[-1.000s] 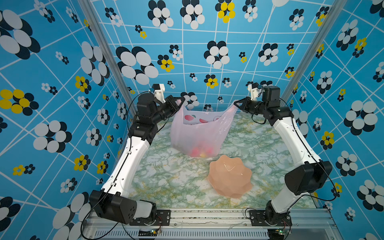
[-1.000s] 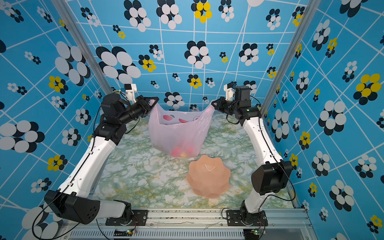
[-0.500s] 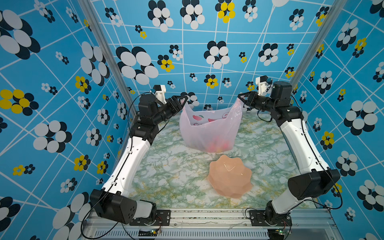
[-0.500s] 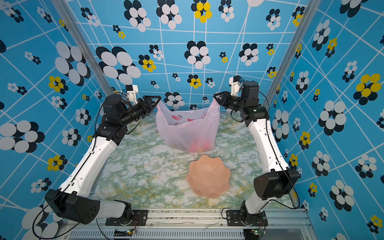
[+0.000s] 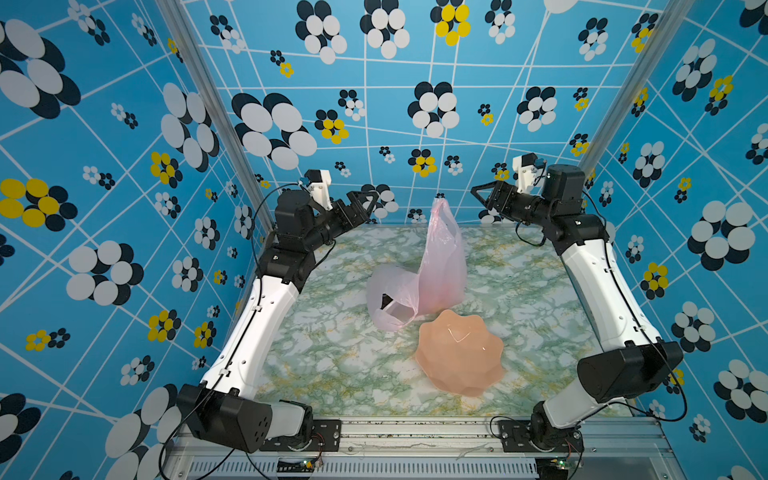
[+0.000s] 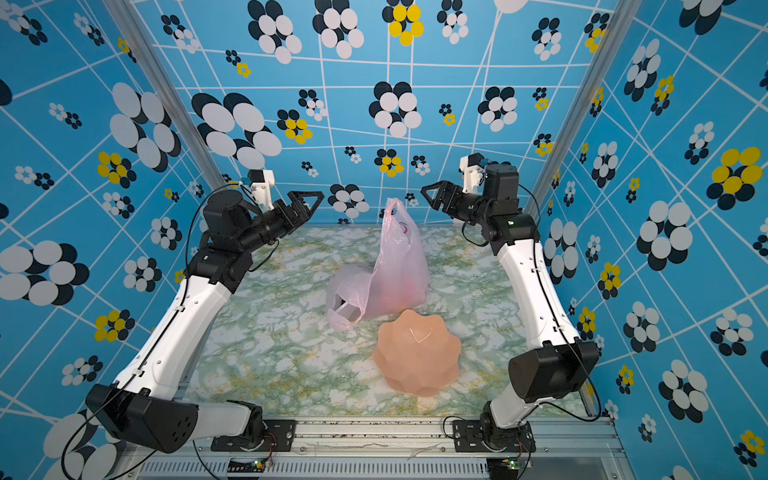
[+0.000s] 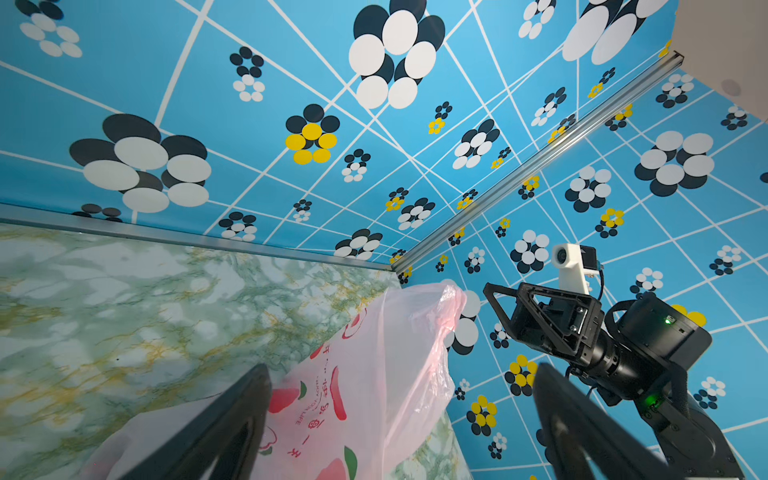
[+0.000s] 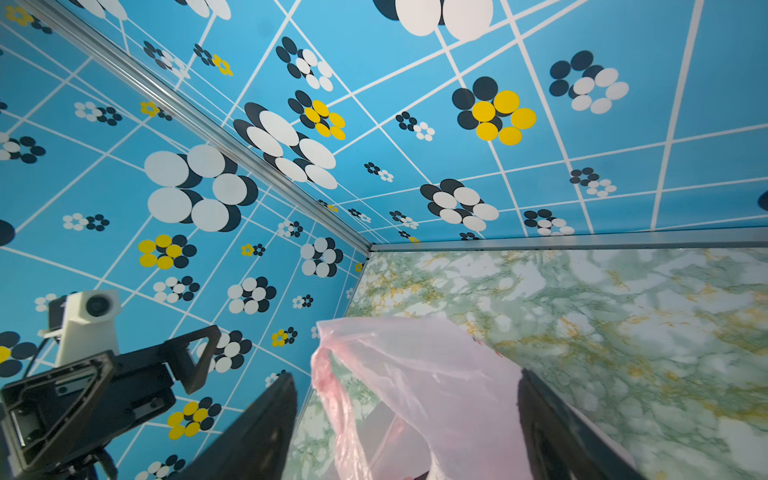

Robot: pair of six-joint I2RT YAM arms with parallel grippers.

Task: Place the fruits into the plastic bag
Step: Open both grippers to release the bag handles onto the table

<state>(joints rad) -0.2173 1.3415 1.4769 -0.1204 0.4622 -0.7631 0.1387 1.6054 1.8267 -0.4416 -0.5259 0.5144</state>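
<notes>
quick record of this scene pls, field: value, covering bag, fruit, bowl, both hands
bag: thin pale pink plastic bag with red fruit prints, on the green-white marbled tabletop; one loop handle stands up, the other slumps forward
fruits: faint red fruits show through the bag wall; kinds cannot be told; none loose on the tabletop
bowl: rigid peach scalloped bowl, empty, just in front of the bag
left hand: open, raised, apart from the bag
right hand: open, raised, apart from the bag

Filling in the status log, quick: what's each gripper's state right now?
Left gripper: jaws open, holding nothing.
Right gripper: jaws open, holding nothing; the plastic bag stands clear of both.
</notes>
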